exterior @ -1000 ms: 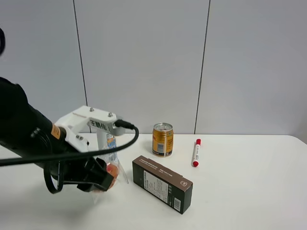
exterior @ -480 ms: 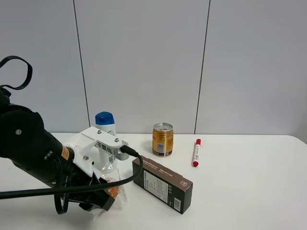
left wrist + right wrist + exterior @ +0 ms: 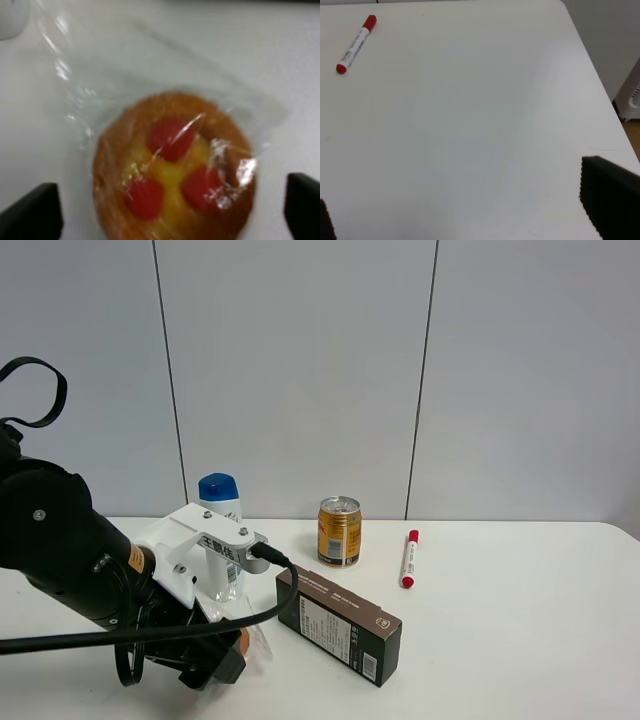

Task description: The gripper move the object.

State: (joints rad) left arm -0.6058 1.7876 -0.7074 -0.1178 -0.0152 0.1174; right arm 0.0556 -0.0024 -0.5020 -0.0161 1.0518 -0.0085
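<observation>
The object, a round golden-brown pastry point(image 3: 172, 170) with three red bits on top, lies in crinkly clear wrap on the white table. In the high view only a sliver of the pastry point(image 3: 241, 642) shows at the tip of the left arm. My left gripper point(image 3: 215, 660) is low over the table, just left of the brown box. In the left wrist view the left gripper point(image 3: 167, 215) is open, with its black fingertips point(image 3: 30, 212) wide apart on either side of the pastry. My right gripper point(image 3: 470, 220) is open and empty over bare table; it is out of the high view.
A brown box point(image 3: 338, 623) lies right of the left gripper. Behind stand a blue-capped bottle point(image 3: 220, 515) and a gold can point(image 3: 339, 531). A red-capped marker point(image 3: 408, 558) lies farther right, and also shows in the right wrist view point(image 3: 356, 44). The table's right edge point(image 3: 600, 75) drops off.
The left arm has come down, bringing the pastry from above the table down onto it. In the last half second it barely moved.
</observation>
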